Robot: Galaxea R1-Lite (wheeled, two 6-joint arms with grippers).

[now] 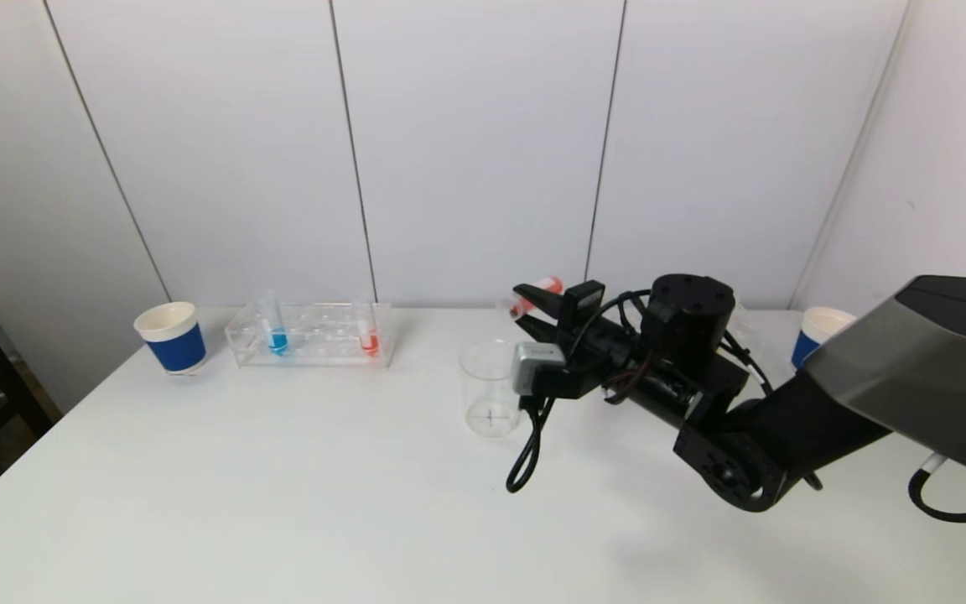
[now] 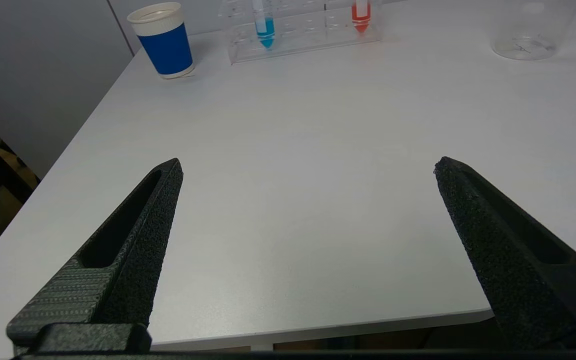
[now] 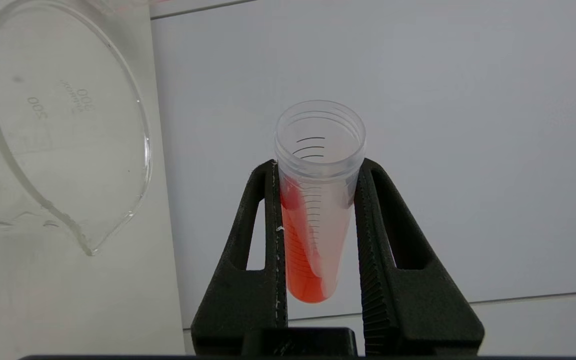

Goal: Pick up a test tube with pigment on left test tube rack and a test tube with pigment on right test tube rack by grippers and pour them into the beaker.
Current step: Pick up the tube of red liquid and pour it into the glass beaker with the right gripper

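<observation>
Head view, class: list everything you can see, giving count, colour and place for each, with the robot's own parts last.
Table: one, white, under everything.
Beaker: one, clear, table centre.
Left rack: one, clear, far left of the beaker.
Blue tube: one, in left rack.
Red tube: one, in left rack.
Paper cups: two, blue-white, far left and far right.
Held tube: one, red liquid, tilted beside the beaker.
Right gripper: shut on held tube.
Left gripper: open, over near table edge.

White panelled wall (image 1: 483, 151) behind a white table (image 1: 282, 503).

White table (image 1: 282, 503) with beaker (image 1: 490, 387), rack (image 1: 311, 334), two cups (image 1: 171, 336).
</observation>
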